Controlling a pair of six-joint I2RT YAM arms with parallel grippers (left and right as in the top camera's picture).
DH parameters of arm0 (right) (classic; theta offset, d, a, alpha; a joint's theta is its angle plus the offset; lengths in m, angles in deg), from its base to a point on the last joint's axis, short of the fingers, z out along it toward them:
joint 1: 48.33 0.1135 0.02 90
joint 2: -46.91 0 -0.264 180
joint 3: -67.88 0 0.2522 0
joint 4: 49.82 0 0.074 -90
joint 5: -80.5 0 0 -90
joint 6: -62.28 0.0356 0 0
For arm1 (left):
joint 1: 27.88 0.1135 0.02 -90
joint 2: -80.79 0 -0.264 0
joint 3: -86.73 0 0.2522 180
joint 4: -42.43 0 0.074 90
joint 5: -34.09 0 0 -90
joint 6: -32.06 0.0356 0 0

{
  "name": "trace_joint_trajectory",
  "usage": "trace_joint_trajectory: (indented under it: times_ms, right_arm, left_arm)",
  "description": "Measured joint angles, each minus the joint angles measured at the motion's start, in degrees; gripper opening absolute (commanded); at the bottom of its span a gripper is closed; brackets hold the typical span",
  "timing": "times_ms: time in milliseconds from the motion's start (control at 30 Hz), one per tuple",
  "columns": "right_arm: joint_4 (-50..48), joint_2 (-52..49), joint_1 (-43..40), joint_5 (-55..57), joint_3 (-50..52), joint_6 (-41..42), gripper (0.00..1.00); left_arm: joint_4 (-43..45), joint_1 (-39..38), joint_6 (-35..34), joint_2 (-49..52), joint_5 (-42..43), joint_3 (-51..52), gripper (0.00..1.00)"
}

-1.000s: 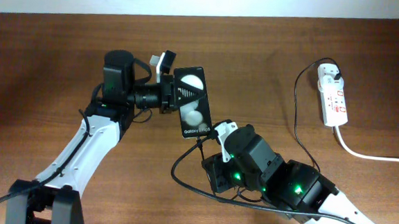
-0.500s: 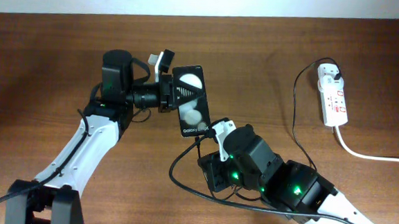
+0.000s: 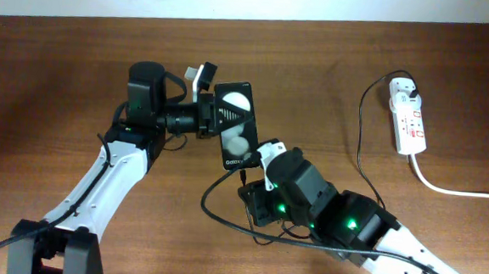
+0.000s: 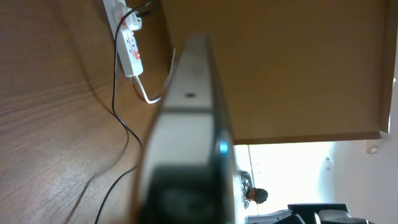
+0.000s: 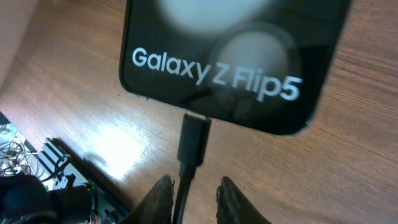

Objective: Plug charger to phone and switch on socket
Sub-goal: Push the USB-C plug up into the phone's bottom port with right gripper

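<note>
Right gripper [image 3: 266, 152] has shifted up and left since 1 s ago and now covers part of the white text at the bottom of the phone [image 3: 234, 124]; the left arm and phone sit about where they were. Left gripper [image 3: 214, 118] is clamped on the phone's side and holds it above the table [image 3: 53, 66], face up to the overhead camera, with 2 white round blobs showing. Left wrist view shows the phone's edge, blurred and close up. In the right wrist view the right gripper [image 5: 194, 190] has its 2 fingers either side of the black cable of the charger [image 5: 185, 186], jaws closing on it just behind the connector [image 5: 194, 140]. Connector tip touches the phone's [image 5: 236, 56] bottom edge below "Galaxy Z Flip5"; cannot tell if it is seated. Charger cable [image 3: 361, 144] loops on the table under the right arm, then runs up the right side to the white plug adapter [image 3: 403, 85], plugged into the far end of the socket [image 3: 410, 122]. Socket lies flat, well apart from the phone, and its thick white cord [image 3: 458, 192] leaves to the right. Switch position is too small to tell.
</note>
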Motion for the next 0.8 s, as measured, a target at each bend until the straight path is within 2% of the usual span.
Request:
trace_joint_trajectory:
  times_ms: [300, 800]
  right_arm:
    - [-1.84, -0.85, 0.07, 0.92, 0.00, -0.04, 0.04]
    - [-5.03, -1.01, 0.11, 1.11, 0.70, 0.07, 0.04]
  left_arm:
    - [0.02, 0.00, 0.00, 0.00, -1.60, 0.00, 0.00]
    - [0.28, 0.98, -0.02, 0.00, -1.01, -0.04, 0.00]
